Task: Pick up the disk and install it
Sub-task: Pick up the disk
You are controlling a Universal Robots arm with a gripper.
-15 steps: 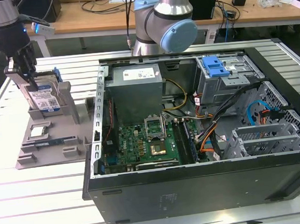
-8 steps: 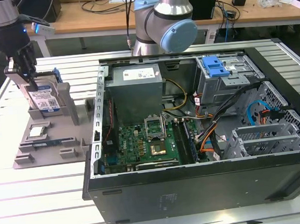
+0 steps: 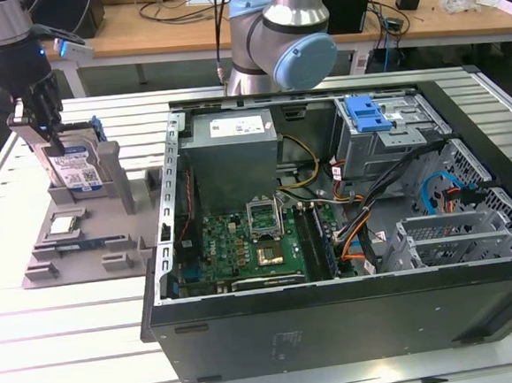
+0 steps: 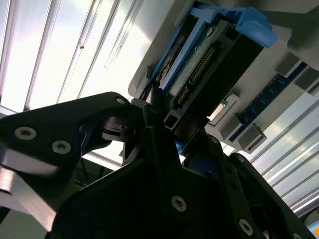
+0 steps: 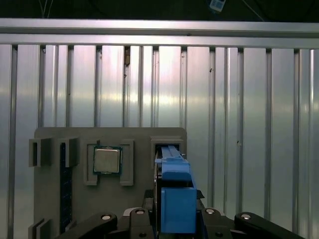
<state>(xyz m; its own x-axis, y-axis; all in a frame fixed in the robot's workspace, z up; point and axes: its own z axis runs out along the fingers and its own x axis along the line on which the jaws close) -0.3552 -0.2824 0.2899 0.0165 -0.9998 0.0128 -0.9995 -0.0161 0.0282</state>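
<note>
The disk (image 3: 73, 167) stands on edge in a slot of the grey holder (image 3: 41, 272) on the exterior view's left, its white-and-blue label facing the camera. My gripper (image 3: 49, 137) comes down over its top edge, with one finger on each side. In the first wrist view the disk's blue bracket (image 5: 175, 184) runs between the black fingers (image 5: 149, 199), which sit tight against it. The second wrist view shows the disk's connector edge (image 4: 209, 59) with a fingertip (image 4: 149, 107) pressed to the bracket. The gripper looks shut on the disk, which still sits in its slot.
On the holder lie a small square chip (image 3: 62, 225) and a narrow memory stick (image 3: 78, 244). The open computer case (image 3: 336, 309) fills the exterior view's right, with a blue-handled drive bay (image 3: 369, 111) at its far side. The arm's base (image 3: 279, 39) stands behind the case.
</note>
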